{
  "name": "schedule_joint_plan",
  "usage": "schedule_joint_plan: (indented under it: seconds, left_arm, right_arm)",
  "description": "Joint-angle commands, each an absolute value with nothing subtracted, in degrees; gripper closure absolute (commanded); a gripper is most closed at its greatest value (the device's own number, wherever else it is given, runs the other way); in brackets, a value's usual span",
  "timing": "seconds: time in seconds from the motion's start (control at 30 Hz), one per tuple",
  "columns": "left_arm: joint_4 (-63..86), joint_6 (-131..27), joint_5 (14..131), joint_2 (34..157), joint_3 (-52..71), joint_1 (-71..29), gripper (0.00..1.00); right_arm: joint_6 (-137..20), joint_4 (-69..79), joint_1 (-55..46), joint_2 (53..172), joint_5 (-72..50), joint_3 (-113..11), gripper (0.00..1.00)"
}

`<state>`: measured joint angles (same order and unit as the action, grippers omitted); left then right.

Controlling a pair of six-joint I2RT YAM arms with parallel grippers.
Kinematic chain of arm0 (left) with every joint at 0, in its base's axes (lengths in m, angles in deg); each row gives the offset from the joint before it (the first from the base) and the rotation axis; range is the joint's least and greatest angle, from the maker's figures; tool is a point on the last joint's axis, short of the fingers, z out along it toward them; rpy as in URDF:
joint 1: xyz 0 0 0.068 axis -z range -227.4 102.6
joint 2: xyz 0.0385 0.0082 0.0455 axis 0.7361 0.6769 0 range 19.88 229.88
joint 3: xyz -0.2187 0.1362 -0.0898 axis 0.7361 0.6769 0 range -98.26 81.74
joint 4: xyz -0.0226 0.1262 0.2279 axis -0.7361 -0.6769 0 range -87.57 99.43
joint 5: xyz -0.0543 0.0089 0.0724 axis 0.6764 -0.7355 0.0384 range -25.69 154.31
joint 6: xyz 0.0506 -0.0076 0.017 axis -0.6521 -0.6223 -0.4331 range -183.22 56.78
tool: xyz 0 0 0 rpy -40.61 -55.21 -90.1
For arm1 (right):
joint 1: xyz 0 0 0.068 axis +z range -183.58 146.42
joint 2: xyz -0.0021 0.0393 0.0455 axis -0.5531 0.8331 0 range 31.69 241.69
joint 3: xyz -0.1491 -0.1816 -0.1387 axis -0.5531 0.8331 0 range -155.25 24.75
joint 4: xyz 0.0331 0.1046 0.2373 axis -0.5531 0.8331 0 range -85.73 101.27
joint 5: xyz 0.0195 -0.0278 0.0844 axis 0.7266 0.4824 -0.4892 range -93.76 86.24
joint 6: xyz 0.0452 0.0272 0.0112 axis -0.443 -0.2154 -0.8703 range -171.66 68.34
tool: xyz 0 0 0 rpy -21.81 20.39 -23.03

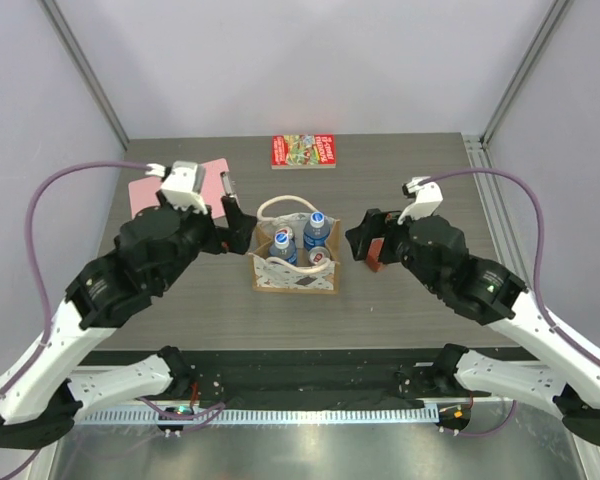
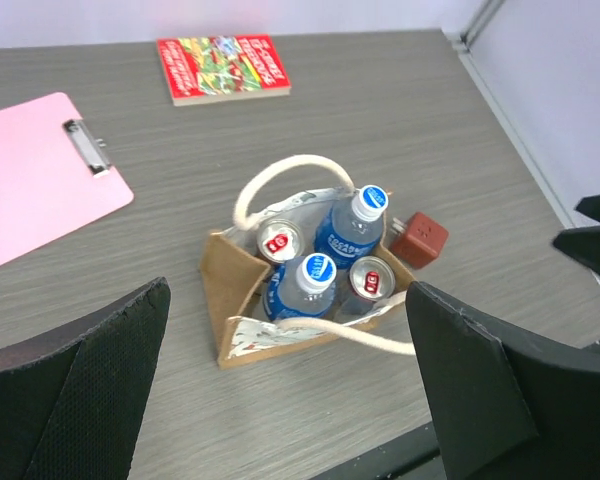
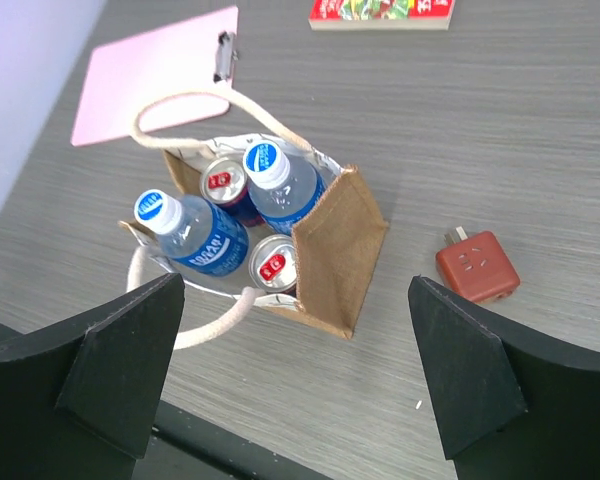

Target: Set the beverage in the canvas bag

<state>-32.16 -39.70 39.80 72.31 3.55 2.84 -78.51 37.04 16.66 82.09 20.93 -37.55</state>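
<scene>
Canvas, cream with tan-brown edges, is forming the small bag [image 1: 295,268] that is sitting near the middle of the tabletop [image 1: 190,300]. It is already holding the drinks: two blue-labelled bottles [image 2: 352,232] and two red-topped cans [image 2: 276,241], all standing upright with their long axes vertical. No drink is showing outside it.

The left tool [image 1: 236,212] is hanging just beside the bag's left side and the right tool [image 1: 364,238] near its right side. The bag is therefore lying between them, with the left one looking slightly nearer. Both are spreading their fingers wide and gripping nothing. Any coming move is probably a retreat, outward and upward, clear of the white rope handles [image 1: 280,204].

Grey wood-grain surface is lying flat around the bag. A red-brown plug adapter [image 3: 477,267] is resting near the bag's right side, under the right tool. A pink clipboard [image 2: 35,170] is lying toward the far left corner and a red book [image 2: 222,68] at the far edge, both well apart.
</scene>
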Motion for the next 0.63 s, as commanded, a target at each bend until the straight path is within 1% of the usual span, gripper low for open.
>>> schedule_joint_plan:
  seconds: [0.0, 0.2, 0.6]
  left_arm:
    - [-29.51, -39.76, 35.40, 68.23, 6.42, 3.05, 0.00]
    - [-30.21, -35.98, 37.76, 65.76, 9.31, 3.05, 0.00]
    - [-30.83, -35.27, 40.49, 67.25, 11.17, 3.05, 0.00]
  right_arm:
    - [-79.87, 37.58, 16.60, 78.29, 24.18, -41.43, 0.00]
    - [-81.37, 38.37, 16.69, 75.73, 26.73, -43.19, 0.00]
    - [-81.98, 38.98, 16.60, 75.11, 27.97, -42.14, 0.00]
